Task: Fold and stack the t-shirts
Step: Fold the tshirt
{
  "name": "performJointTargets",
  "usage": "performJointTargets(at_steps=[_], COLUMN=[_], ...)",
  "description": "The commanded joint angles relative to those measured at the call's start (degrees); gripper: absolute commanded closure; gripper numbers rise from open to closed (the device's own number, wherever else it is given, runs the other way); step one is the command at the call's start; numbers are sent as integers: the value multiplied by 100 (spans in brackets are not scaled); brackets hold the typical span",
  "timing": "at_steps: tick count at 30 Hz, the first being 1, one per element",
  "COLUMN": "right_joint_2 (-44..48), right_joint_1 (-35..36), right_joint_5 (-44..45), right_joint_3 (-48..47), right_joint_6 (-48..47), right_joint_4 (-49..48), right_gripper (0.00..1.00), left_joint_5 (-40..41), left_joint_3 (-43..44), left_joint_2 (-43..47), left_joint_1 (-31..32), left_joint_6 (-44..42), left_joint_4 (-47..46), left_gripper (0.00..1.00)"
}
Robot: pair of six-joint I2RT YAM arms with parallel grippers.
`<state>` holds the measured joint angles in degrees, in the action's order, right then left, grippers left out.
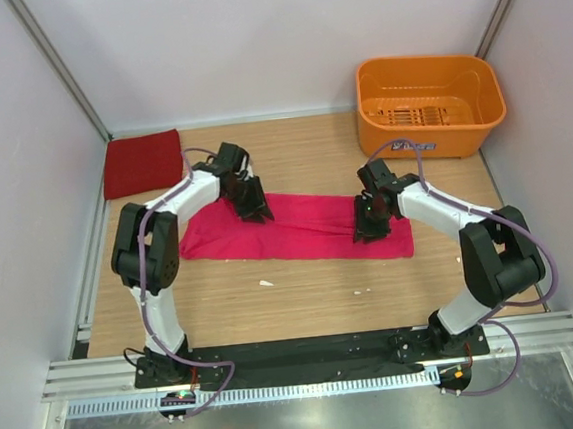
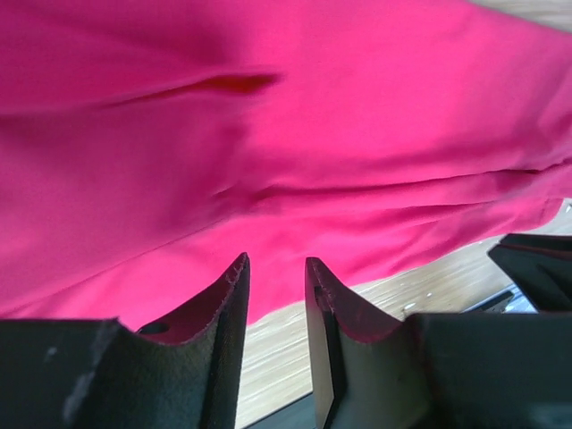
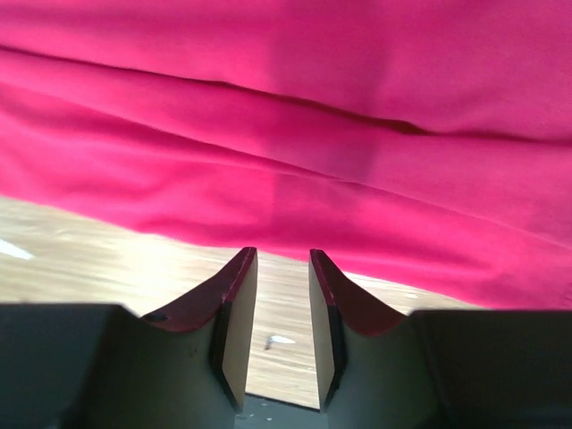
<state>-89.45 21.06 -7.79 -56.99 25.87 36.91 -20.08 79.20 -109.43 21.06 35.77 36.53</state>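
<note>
The magenta-pink t-shirt [image 1: 303,227] lies folded into a long band across the middle of the table; it also fills the left wrist view [image 2: 295,134] and the right wrist view [image 3: 295,134]. The crimson t-shirt [image 1: 142,163] lies folded flat at the far left corner. My left gripper [image 1: 255,209] hovers over the band's left part, jaws open and empty [image 2: 273,273]. My right gripper [image 1: 371,225] hovers over the band's right part, jaws open and empty [image 3: 282,268].
An orange plastic basket [image 1: 427,104] stands at the far right corner. Small white scraps [image 1: 265,283] lie on the wood in front of the shirt. White walls close in the left, back and right sides.
</note>
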Motion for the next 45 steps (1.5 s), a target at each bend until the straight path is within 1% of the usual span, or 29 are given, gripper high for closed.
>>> performJointTargets(at_steps=[1,2,4,6,13,19,26,32,37,43,45], right_joint_2=[305,349,428,534,727,797,780,675,306,-97,-265], right_joint_1=[12,12,12,-5,-163,-295,-453,-664,-954,-1209,-1244], right_joint_5=[699,961,1165,1402,1719,1825,2124,2343,2335,2475,2370], right_joint_3=[83,118,179,293,575,918,1208,1085,874,287,119], right_joint_6=[85,103,155,182,313,656,814,718,604,288,261], right_joint_4=[-158,-79,1,45,-25,-306,-693,-939,-1054,-1151,-1168], right_gripper=[65,66,66,67,67,71,71,71,71,70,70], left_joint_5=[-295,-313,-365,-400,-480,-427,-366,-304,-330,-339,-348], left_joint_3=[420,482,623,745,1045,1247,1598,1844,2073,1872,1731], left_joint_2=[-333,-403,-622,-764,-1212,-1423,-1660,-1836,-1898,-1740,-1679], left_joint_1=[459,556,837,987,1453,1594,1612,1612,1612,1612,1621], left_joint_6=[167,219,220,229,264,290,317,352,387,334,325], left_joint_4=[-313,-331,-366,-375,-463,-472,-481,-454,-410,-384,-375], left_gripper=[68,69,70,70,71,71,70,70,70,70,70])
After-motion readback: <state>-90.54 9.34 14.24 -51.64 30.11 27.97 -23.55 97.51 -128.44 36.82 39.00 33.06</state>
